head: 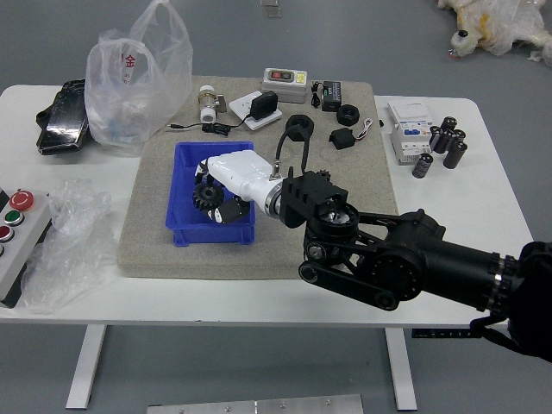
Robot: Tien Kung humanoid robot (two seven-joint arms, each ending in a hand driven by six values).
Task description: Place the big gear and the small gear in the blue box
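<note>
Black gear [208,197] was right over the blue box [203,235]
Right hand [244,179] had its fingers [231,210] closed on it, and the plastic bag [155,95] back left had a red 金 on it.

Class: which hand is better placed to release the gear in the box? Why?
The right, I judge: the right hand holds the black gear over the blue box, while the left hand is not in view.
</note>
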